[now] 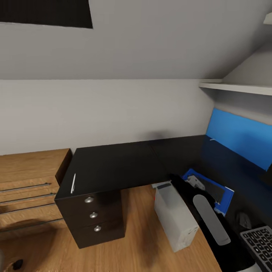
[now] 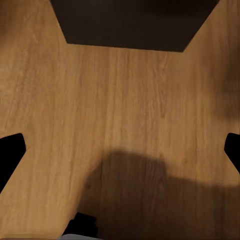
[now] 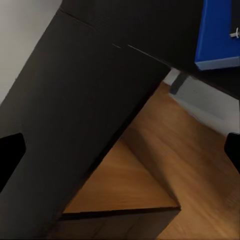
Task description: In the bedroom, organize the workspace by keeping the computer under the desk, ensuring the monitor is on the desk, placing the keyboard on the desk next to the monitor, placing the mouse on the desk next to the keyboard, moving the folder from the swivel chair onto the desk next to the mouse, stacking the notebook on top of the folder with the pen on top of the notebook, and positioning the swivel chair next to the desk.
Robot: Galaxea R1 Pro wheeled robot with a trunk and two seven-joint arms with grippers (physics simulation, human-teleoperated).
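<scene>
Head view, desk: the desk spreads its glossy black top in an L under the sloped grey wall, with its dark drawer unit and three round knobs at the near left end.
Head view, pen: the pen lies on the desk top by its left edge, above the drawers.
Head view, computer: the computer stands on the wood floor, partly under the desk's right wing.
Head view, right arm: the right arm reaches across that wing.
Head view, folder: the folder lies flat on the desk, just beyond the right arm.
Head view, keyboard and mouse: the keyboard sits at the lower right corner, the mouse just beside it.
Head view, other: a wooden chest stands left of the desk; a blue wall panel backs the right wing.
Left wrist view: the left gripper hangs over bare floor, fingers spread wide apart, holding nothing; a dark edge lies ahead of it.
Right wrist view: the right gripper has its fingers spread apart, empty, above the desk top, with the folder ahead and to one side.
</scene>
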